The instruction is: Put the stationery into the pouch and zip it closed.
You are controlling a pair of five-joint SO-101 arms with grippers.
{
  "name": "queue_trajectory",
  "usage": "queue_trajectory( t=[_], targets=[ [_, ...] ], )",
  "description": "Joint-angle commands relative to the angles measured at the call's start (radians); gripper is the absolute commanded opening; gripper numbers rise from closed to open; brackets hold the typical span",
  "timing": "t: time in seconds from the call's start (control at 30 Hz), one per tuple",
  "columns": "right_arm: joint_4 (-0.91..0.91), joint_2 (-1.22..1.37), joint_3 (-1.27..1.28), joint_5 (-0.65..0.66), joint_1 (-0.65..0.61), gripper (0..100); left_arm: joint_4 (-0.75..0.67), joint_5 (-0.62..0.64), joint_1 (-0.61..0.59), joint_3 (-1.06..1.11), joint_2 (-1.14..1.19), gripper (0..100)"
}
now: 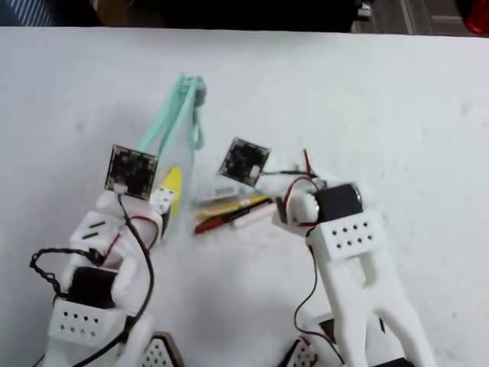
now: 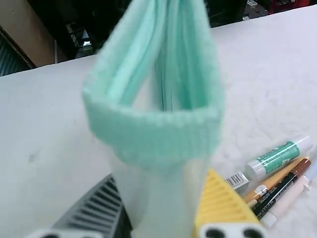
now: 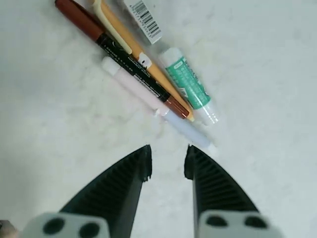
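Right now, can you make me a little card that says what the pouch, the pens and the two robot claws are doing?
pouch: mint green, mouth open
left gripper: shut on the pouch
right gripper: open, holding nothing, just short of the pen tips
stationery: brown pen, orange pen, pale pink pen, green glue stick, small barcode piece
where: lying together on the white table, beside the pouch
done so far: stationery not yet in the pouch
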Motion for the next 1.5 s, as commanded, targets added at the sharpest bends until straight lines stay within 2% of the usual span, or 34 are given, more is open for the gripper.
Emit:
queue_trajectory(
  t=[0.0,0.17,0.27,0.4,0.57,0.63,1.0,1.47],
  targets=[
    [-0.016,-0.035,0.003,0.014,-0.048,10.2,-0.020,0.000,-0.012,-0.003,0.038,14],
    [-0.022,-0.035,0.054,0.025,-0.156,10.2,-0.021,0.002,-0.016,-0.003,0.038,14],
    [-0.074,-0.035,0.130,0.120,-0.209,10.2,-0.021,0.043,-0.019,-0.003,0.038,14],
    [-0.163,-0.035,0.216,0.183,-0.219,10.6,-0.017,0.049,-0.021,-0.003,0.038,14],
    [-0.179,-0.033,0.222,0.178,-0.232,18.8,-0.021,0.055,-0.067,-0.006,0.038,14],
    [-0.211,-0.027,0.227,0.178,-0.245,19.3,-0.021,0.055,-0.068,-0.008,0.038,14],
    [-0.262,0.364,0.058,0.183,-0.294,16.3,-0.021,0.055,-0.068,-0.005,0.038,14],
    [-0.529,0.608,0.037,0.184,-0.265,16.3,-0.021,0.055,-0.065,-0.005,0.038,14]
  ],
)
